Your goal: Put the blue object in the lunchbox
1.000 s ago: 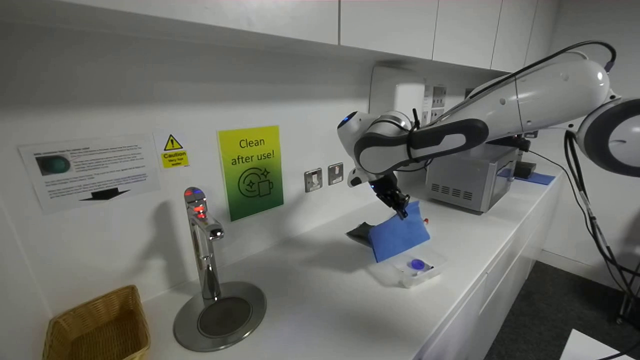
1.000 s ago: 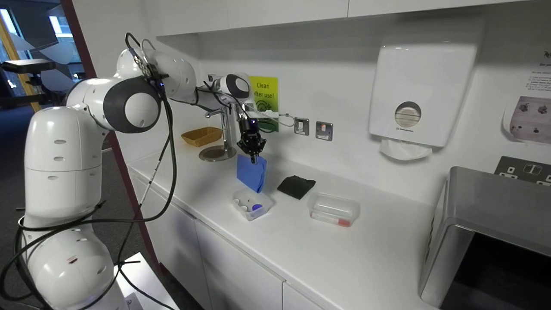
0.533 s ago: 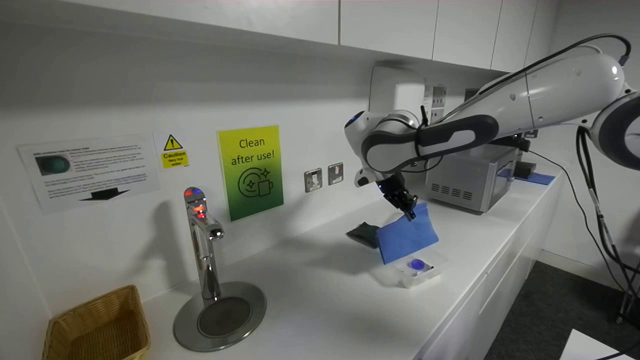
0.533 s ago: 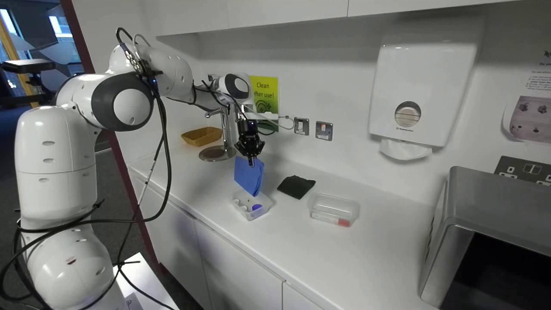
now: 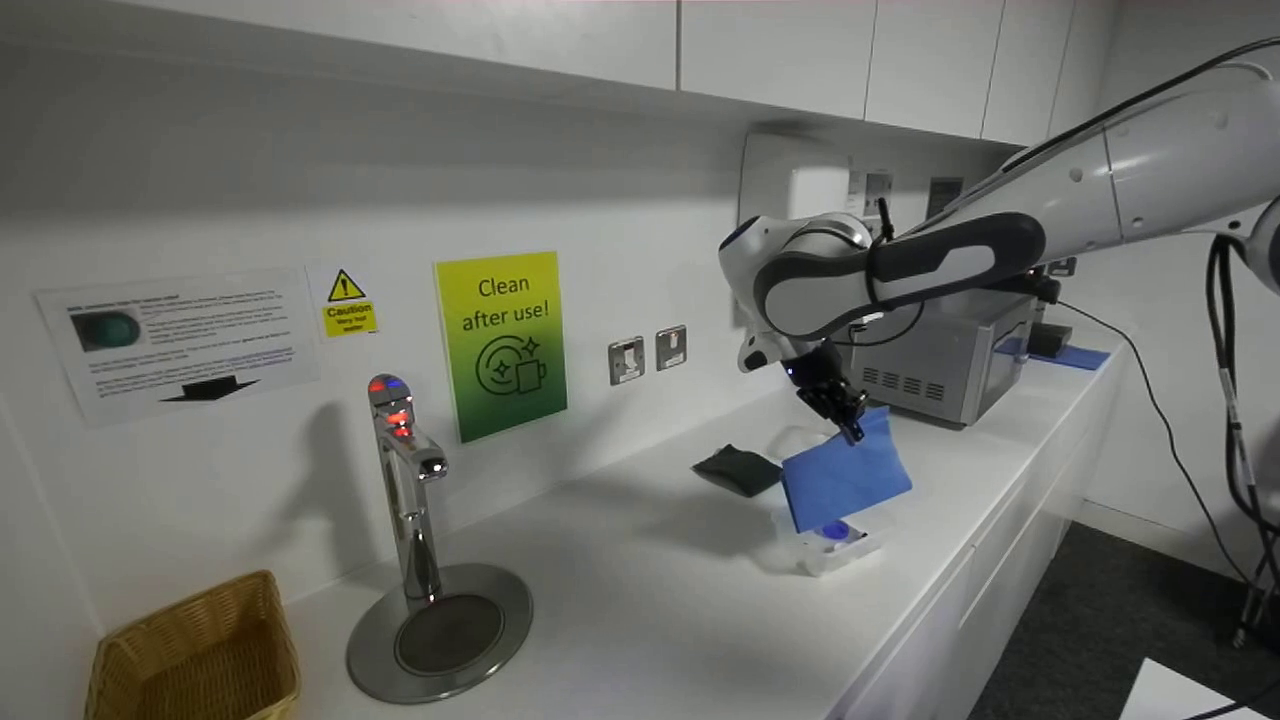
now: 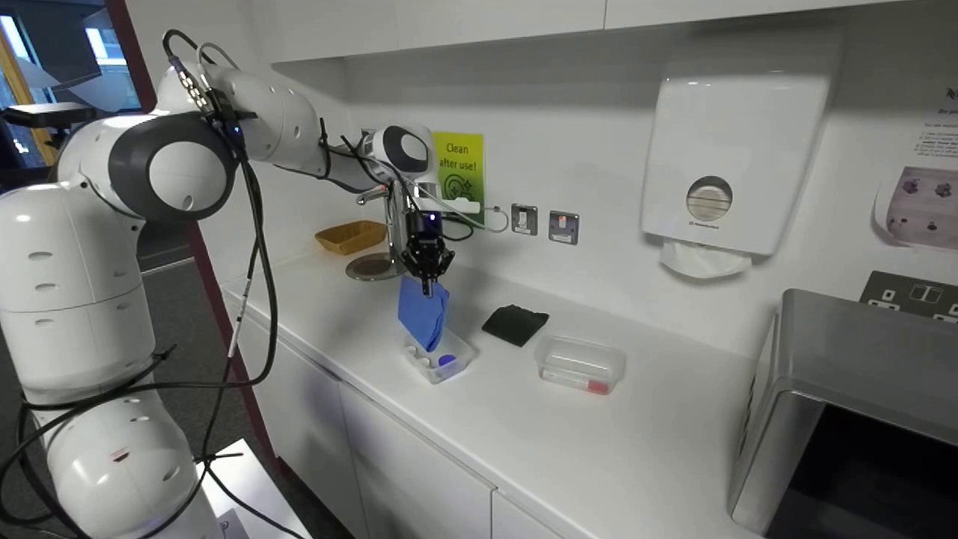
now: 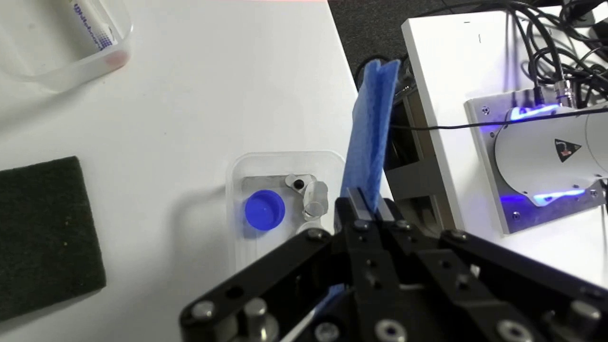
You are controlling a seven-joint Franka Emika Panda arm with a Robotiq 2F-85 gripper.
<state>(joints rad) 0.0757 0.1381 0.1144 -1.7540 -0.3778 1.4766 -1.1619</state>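
Note:
My gripper (image 5: 853, 433) is shut on the blue sheet (image 5: 845, 485), which hangs tilted from the fingertips above the counter. The gripper (image 6: 427, 288) and sheet (image 6: 421, 314) also show in an exterior view, and the gripper (image 7: 365, 204) pinches the sheet (image 7: 368, 137) in the wrist view. Two translucent boxes look like the lunchbox. A box (image 6: 465, 358) with a purplish-blue cap and small parts lies just below the sheet; its wall (image 7: 285, 156) is left of the sheet in the wrist view. Whether sheet and box touch, I cannot tell. Another box (image 6: 580, 358) holds a red-ended marker.
A dark square pad (image 6: 516, 324) lies between the two boxes, nearer the wall. A microwave (image 6: 861, 359) stands farther along the counter. A tap (image 5: 412, 500) and wicker basket (image 5: 190, 660) stand at the opposite end. Wall cupboards (image 5: 780, 60) hang above.
My gripper and the held sheet have moved toward the counter's front edge, so the sheet now overlaps the box with the cap more. The boxes and pad have not moved.

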